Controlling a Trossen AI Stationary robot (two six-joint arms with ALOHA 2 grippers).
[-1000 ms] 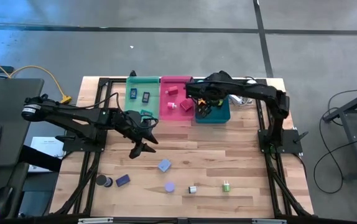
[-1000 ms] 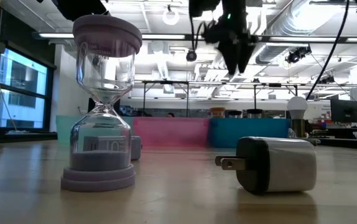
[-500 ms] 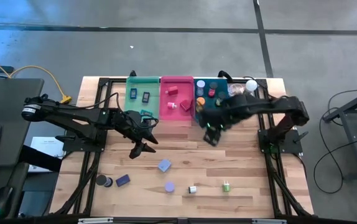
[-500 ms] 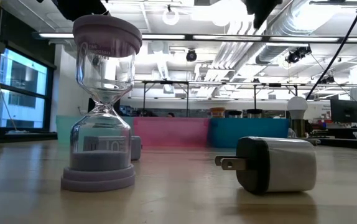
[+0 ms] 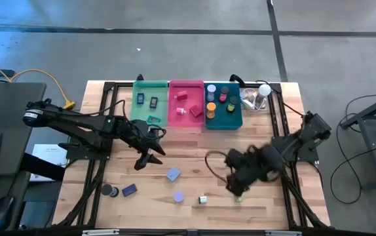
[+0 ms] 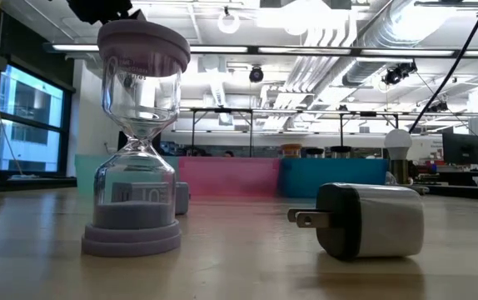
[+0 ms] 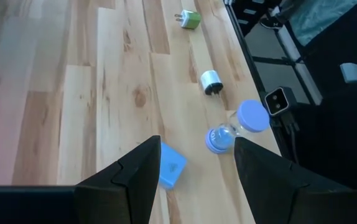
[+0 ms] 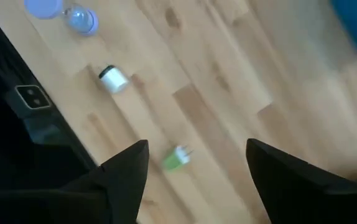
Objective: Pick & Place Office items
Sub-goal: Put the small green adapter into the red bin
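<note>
- Wooden planks make up the table (image 5: 194, 164), with a grey floor around it and a bright workshop ceiling showing in the low view.
- At the far edge stand three bins side by side: green bin (image 5: 149, 99), pink bin (image 5: 185, 105) and teal bin (image 5: 223, 108), each with small items inside.
- Left claw (image 5: 146, 159) hovers over the middle of the table, fingers parted and empty, above a light blue block (image 7: 170, 167).
- Right claw (image 5: 238, 187) hangs high near the front edge, fingers spread with nothing between them, over a green plug (image 8: 177, 158).
- Loose office items lie along the front: a lavender hourglass (image 6: 136, 133) (its faint printing cannot be read), a white charger (image 6: 364, 219), a dark blue block (image 5: 130, 190) and a dark roll (image 5: 110, 191).
</note>
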